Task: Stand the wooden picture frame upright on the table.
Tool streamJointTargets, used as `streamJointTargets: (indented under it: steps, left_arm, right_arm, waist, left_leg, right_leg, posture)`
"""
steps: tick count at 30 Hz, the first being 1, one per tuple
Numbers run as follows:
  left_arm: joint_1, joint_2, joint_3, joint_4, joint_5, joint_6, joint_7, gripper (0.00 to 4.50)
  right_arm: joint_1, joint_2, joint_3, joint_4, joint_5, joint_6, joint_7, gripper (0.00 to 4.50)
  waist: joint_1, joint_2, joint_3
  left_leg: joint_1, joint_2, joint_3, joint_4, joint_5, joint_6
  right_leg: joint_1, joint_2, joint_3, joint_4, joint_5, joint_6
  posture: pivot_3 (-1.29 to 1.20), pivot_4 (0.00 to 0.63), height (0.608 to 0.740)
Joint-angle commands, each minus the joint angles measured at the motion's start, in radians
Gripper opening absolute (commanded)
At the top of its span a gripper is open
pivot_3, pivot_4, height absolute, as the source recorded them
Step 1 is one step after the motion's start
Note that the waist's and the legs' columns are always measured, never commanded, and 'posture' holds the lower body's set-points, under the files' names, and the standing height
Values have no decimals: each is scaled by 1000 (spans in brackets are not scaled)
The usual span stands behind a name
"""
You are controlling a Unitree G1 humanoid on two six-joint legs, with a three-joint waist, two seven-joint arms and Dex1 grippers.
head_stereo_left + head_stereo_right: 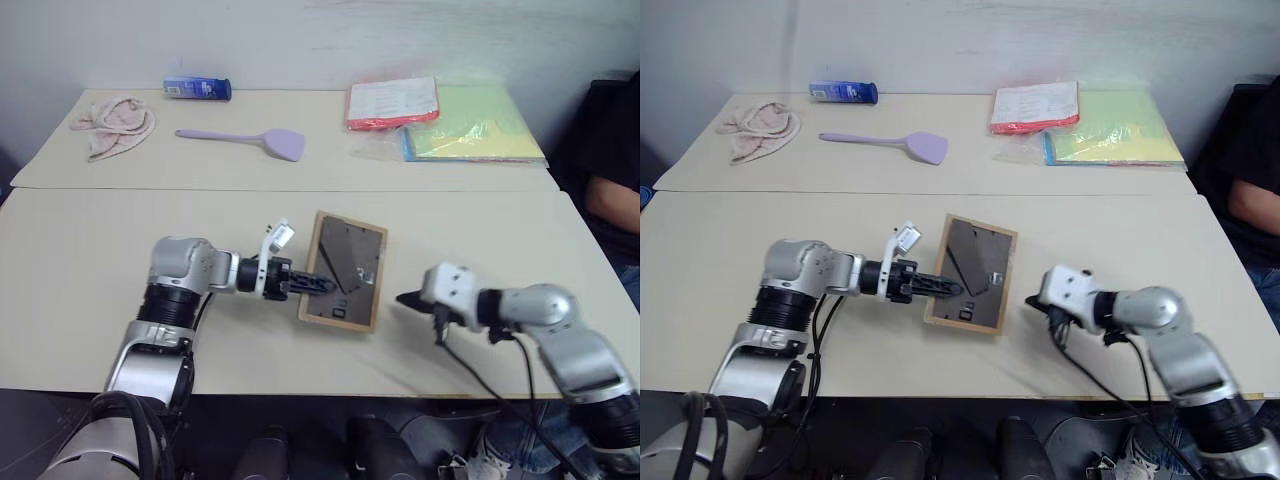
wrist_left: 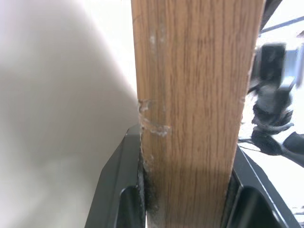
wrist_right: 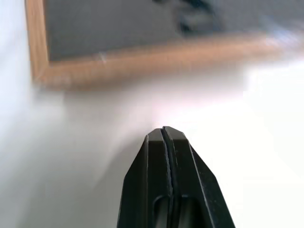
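Face down near the front edge of the table (image 1: 90, 230), the wooden picture frame (image 1: 343, 270) has its left border pinched by the left gripper (image 1: 318, 285), while the right gripper (image 1: 408, 299), fingers pressed together, hovers just beside it, standing it upright not yet done

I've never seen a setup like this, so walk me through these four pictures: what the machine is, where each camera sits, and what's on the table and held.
A two-armed humanoid robot works at a cream table. The two wide pictures come from its head, looking down; the two close-ups come from cameras on its wrists. The left claw is closed on the edge of the wooden picture frame, whose dark back faces up. The right claw is shut and empty, just short of the frame. Farther back lie a pink cloth, a blue container, a purple spatula and red and green folders.
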Motion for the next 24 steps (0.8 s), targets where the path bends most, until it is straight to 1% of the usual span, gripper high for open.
streamJointTargets:
  steps: [1,2,3,5,7,8,10,11,13,17,21,24]
  left_arm:
    - [-10,41,-26,-89,-30,-85,-72,1266]
    - [-11,54,-43,-100,-27,-105,-88,1266]
    - [-13,61,-55,-104,-26,-118,-98,1266]
    - [-19,63,-69,-101,-27,-144,-116,1266]
    - [-28,60,-79,-93,-27,-164,-129,1266]
    - [-33,58,-83,-88,-26,-170,-130,1266]
    - [-39,55,-90,-82,-24,-178,-132,1266]
    - [-43,54,-97,-87,-26,-185,-142,1266]
    - [-49,53,-104,-97,-34,-190,-159,1266]
    - [-53,60,-110,-105,-39,-190,-176,1266]
    - [-53,75,-128,-109,-32,-197,-197,1266]
    - [-57,72,-130,-91,-19,-203,-184,1266]
  right_arm:
    - [-111,-22,-177,-117,357,311,16,1217]
    - [-168,-11,-212,-124,457,413,-13,1644]
    - [-212,2,-226,-125,517,484,-46,1882]
    - [-285,38,-205,-120,576,562,-110,2565]
    - [-340,77,-175,-103,604,608,-167,3316]
    - [-360,97,-158,-90,606,619,-191,3598]
    - [-381,117,-143,-78,611,632,-220,4330]
    - [-393,136,-114,-68,606,630,-228,4500]
    - [-411,160,-67,-54,595,620,-237,4500]
    - [-427,166,-5,-52,575,587,-223,4500]
    - [-429,163,39,-105,603,588,-186,4500]
    - [-414,139,27,-159,643,584,-148,4500]
  waist:
    - [-2,1,1]
    - [-2,2,2]
    - [-2,2,2]
    - [-1,2,2]
    - [0,2,3]
    - [0,2,3]
    - [2,2,3]
    - [3,3,2]
    - [2,2,3]
    - [0,2,3]
    - [-1,2,3]
    - [-1,2,3]
  left_leg:
    - [0,0,0,0,0,0]
    - [0,0,0,0,0,0]
    - [0,0,0,0,0,0]
    - [0,1,0,-1,0,0]
    - [0,1,-1,-2,0,0]
    - [0,1,-1,-2,0,0]
    - [-4,0,-1,-1,0,0]
    - [-7,0,-1,-1,0,1]
    - [-18,-1,-1,4,0,1]
    - [-28,-2,1,5,2,1]
    - [-28,-3,2,5,3,1]
    - [-28,-3,1,5,3,1]
  right_leg:
    - [0,0,0,0,0,0]
    - [0,0,0,0,0,0]
    - [0,0,0,-1,0,0]
    - [0,0,0,0,0,0]
    - [0,0,0,-2,0,0]
    - [0,-1,0,-2,0,0]
    - [-3,-2,0,-2,0,0]
    - [-6,-2,0,-2,0,0]
    - [-18,-2,0,6,0,1]
    - [-30,-2,1,11,0,1]
    - [-31,-2,1,12,0,1]
    - [-31,-2,1,12,0,1]
  posture:
    - [0,150,740]
    - [0,150,740]
    - [0,150,740]
    - [0,150,740]
    - [0,150,740]
    - [0,150,740]
    - [0,150,740]
    - [0,150,740]
    - [0,150,740]
    - [0,150,740]
    - [0,150,740]
    - [0,150,740]
